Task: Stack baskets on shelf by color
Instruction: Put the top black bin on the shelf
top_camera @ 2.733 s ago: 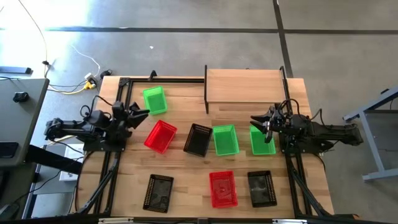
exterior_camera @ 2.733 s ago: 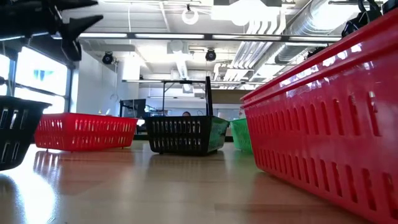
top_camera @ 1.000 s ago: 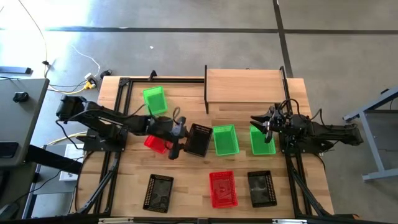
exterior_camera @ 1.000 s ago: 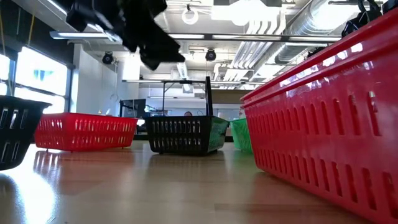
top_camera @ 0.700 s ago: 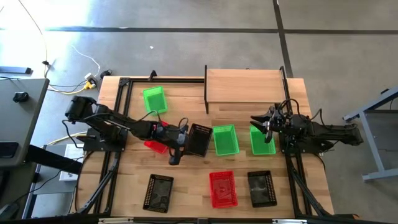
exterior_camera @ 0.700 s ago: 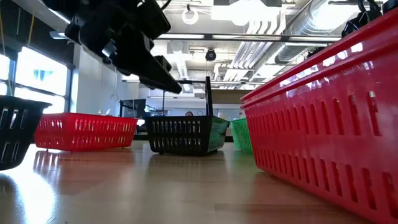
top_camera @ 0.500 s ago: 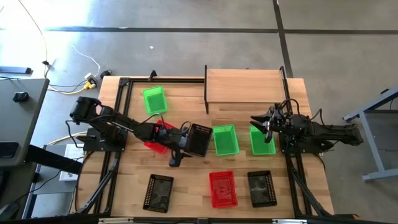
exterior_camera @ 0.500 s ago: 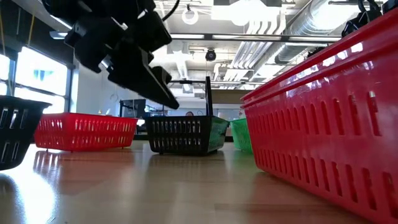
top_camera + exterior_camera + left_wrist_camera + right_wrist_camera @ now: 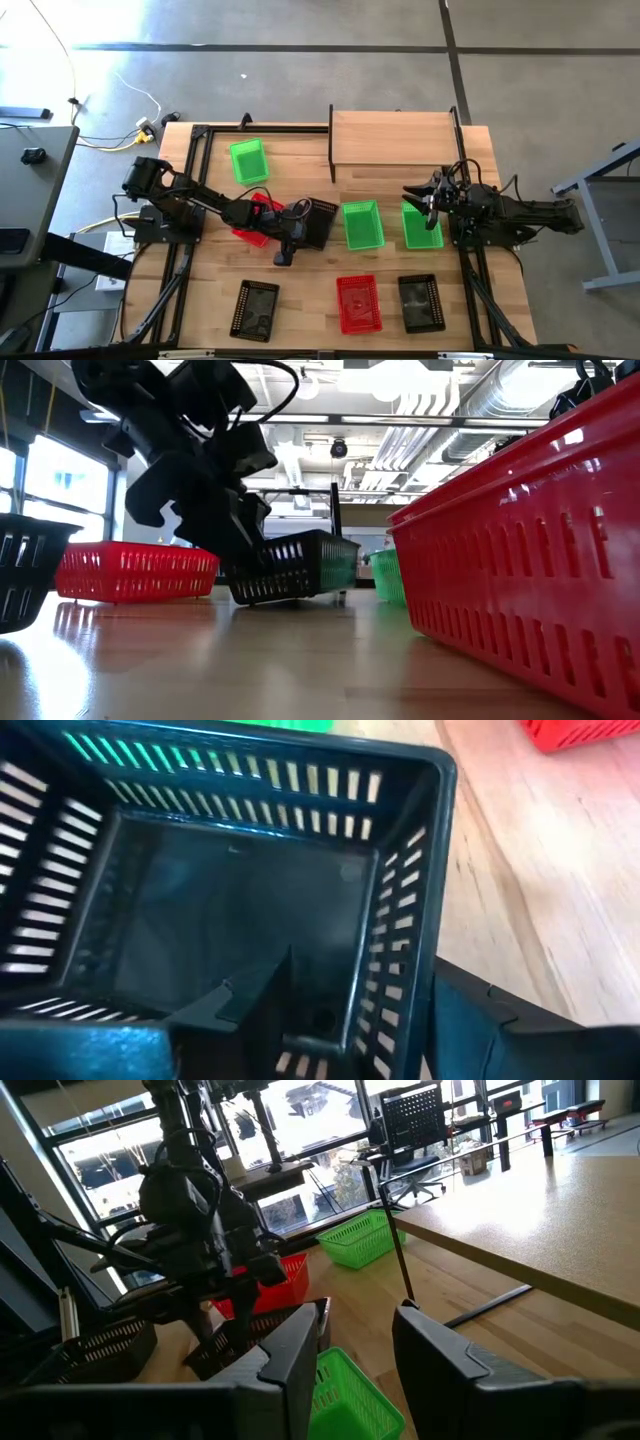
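My left gripper is down at the black basket in the middle of the table and is closing on it. In the low view this black basket is tilted, with its right-hand end raised. My right gripper hovers open above the rightmost green basket, touching nothing. The light-wood shelf stands at the far edge. A red basket lies partly under the left arm. My left gripper is closing on the black basket's wall on the side toward the table's left. One finger is inside the basket and the other finger outside. The fingers come from above, slanting in from the table's left. The basket sits tilted as the gripper closes.
A green basket sits far left and another green basket beside the black one. Along the near edge lie a black basket, a red basket and a black basket. The red basket fills the low view's right.
The left arm has swung out from the table's left side over the red basket and come down on the black basket's left wall. The black basket, flat on the table before, has tipped, with its right end raised. The right arm has kept still.
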Motion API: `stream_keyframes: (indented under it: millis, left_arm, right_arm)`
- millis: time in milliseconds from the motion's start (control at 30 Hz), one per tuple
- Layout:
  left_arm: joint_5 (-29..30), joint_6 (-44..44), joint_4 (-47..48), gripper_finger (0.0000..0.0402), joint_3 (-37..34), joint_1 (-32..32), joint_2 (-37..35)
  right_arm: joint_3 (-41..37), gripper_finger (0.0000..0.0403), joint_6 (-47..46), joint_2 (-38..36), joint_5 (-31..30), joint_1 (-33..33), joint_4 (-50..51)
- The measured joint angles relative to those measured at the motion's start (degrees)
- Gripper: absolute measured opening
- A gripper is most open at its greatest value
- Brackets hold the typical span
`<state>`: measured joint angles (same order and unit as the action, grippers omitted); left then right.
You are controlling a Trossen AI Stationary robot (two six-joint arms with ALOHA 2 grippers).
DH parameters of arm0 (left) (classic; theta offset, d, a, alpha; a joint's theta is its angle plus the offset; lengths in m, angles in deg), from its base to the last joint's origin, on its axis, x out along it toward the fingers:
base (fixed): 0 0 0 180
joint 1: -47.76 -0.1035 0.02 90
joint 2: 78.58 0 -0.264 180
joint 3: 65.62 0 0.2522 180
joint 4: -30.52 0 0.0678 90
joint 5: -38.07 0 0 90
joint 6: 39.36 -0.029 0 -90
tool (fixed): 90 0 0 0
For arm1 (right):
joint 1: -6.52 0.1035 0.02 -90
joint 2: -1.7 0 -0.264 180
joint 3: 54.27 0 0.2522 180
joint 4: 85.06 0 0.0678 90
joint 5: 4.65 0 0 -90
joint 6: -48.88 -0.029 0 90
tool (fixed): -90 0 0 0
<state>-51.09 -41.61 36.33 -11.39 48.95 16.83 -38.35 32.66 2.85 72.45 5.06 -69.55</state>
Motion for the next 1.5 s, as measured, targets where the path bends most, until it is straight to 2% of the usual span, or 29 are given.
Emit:
stream_keyframes:
  millis: [167,433,800,967,1367,1500]
  left_arm:
    - [0.0,0.5,0.1,0.0127,0.0,0.0,0.0]
    - [-0.4,2.9,0.3,0.0009,0.0,0.0,0.0]
    - [-1.6,7.6,1.0,0.0003,1.2,0.0,-2.6]
    - [-1.4,7.8,1.5,0.0001,4.0,0.0,-5.3]
    - [3.8,7.5,10.0,0.0,14.0,0.0,-9.1]
    - [5.4,3.8,10.0,0.0,17.6,0.0,-9.1]
  right_arm:
    - [0.0,0.0119,0.0,0.0,0.0,0.0,0.0]
    - [0.0,0.0119,0.0,0.0,0.0,0.0,0.0]
    - [0.0,0.0119,0.0,0.0,0.0,0.0,0.0]
    - [0.0,0.0119,0.0,0.1,0.0,0.0,0.0]
    - [0.0,0.0119,0.0,0.0,0.0,0.0,0.0]
    - [0.0,0.0119,0.0,0.0,0.0,0.0,0.0]
